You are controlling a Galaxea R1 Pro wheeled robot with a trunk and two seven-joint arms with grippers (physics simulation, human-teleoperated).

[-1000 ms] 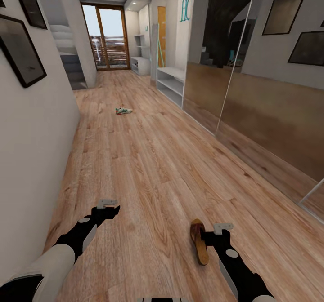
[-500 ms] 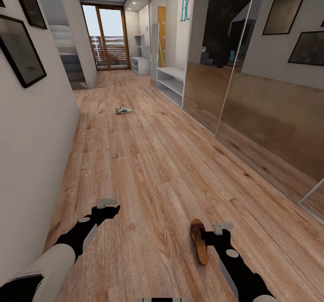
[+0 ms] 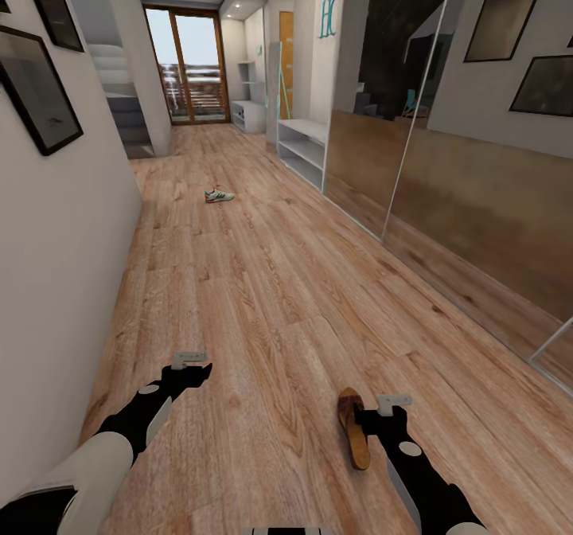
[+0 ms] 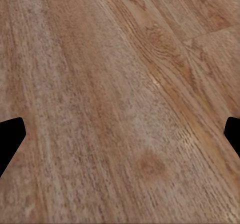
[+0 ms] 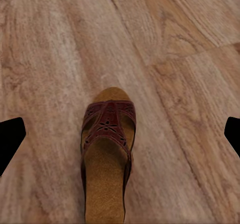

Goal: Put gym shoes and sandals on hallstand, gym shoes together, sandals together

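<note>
A long corridor floor point(image 3: 263, 296) of light brown wood planks runs ahead, and one sandal point(image 3: 352, 427) serves as the landmark near the robot: it lies flat on the planks, sole down, its length running roughly along the corridor. The right gripper point(image 3: 368, 419) sits just beside the sandal, on the side away from the left arm, and whether it touches the shoe cannot be told from the head view. In the right wrist view the sandal point(image 5: 106, 159) lies between the two dark fingertips point(image 5: 10, 139), which stand wide apart at either edge with bare floor between them and the shoe, so the jaws are spread and pinch nothing; the dark red-brown cut-out strap and the tan footbed are plain to see. The left gripper point(image 3: 199, 372) hangs over bare planks well apart from the sandal, and the left wrist view shows its fingertips point(image 4: 9, 141) likewise spread wide over wood grain alone. Far up the corridor from the sandal, one gym shoe point(image 3: 218, 195) rests on the floor, white with green. Beyond the sandal and along the mirrored wall stands the hallstand point(image 3: 302, 149), a pale low unit with open tiers.
</note>
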